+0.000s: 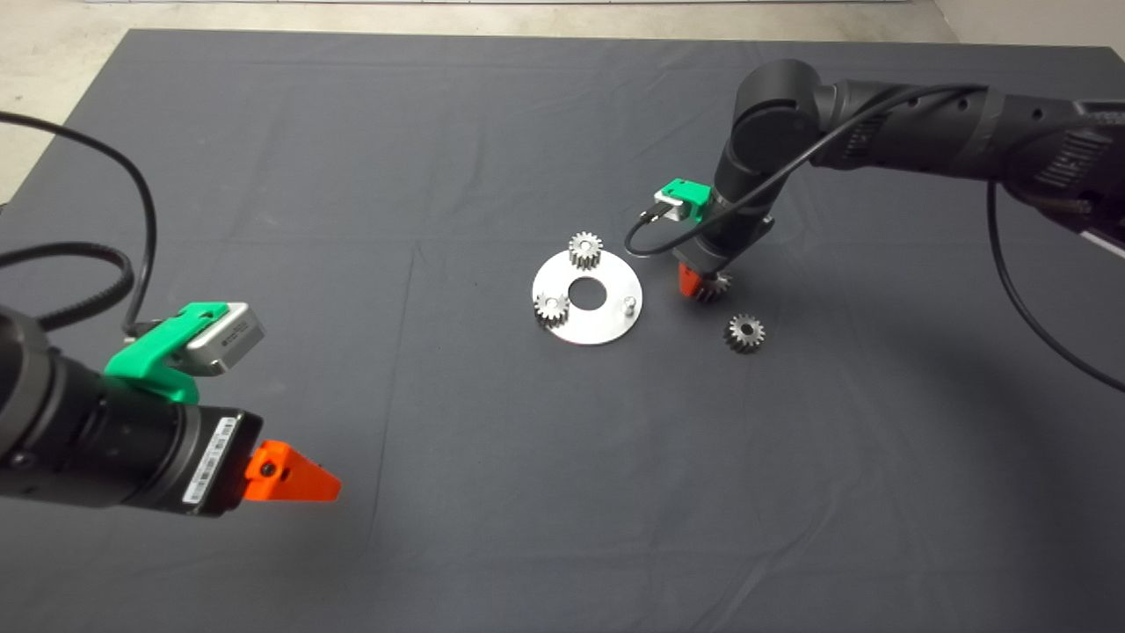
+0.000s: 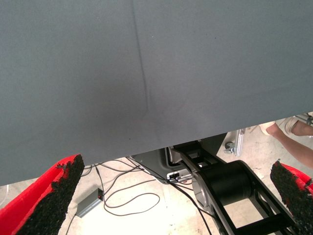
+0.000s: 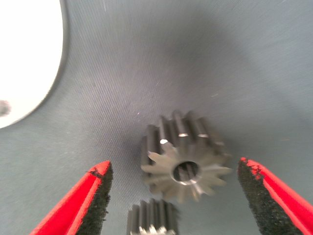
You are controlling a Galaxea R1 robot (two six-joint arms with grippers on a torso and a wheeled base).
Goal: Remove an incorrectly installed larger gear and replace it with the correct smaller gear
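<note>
1. Parked at the lower left of the head view: left gripper (image 1: 330,483) on its black arm, red fingers (image 2: 46,203) spread wide apart with nothing between them, hovering over bare dark grey mat (image 1: 352,176).
2. Beyond the mat's edge in the left wrist view: pale floor, loose black cables (image 2: 132,196), a black metal frame with a round black part (image 2: 227,183), and a person's foot (image 2: 288,128) at the far right.
3. Lying at the centre of the head view: flat round silver metal plate (image 1: 606,325) with a large middle hole, carrying two small light-silver gears, one at its upper edge (image 1: 584,250) and one at its left edge (image 1: 551,308), plus a bare short pin (image 1: 629,304) on its right side.
4. Just right of the plate: right gripper (image 1: 703,286), lowered to the mat from the upper right, fingers (image 3: 90,205) spread apart on either side of the larger steel cone-like gear (image 3: 188,154), not pressing on it; gear resting on the mat, off the plate.
5. Further right and slightly lower, near but apart: smaller dark grey flat-faced gear (image 1: 744,332) with a round centre hole, lying on the mat.
</note>
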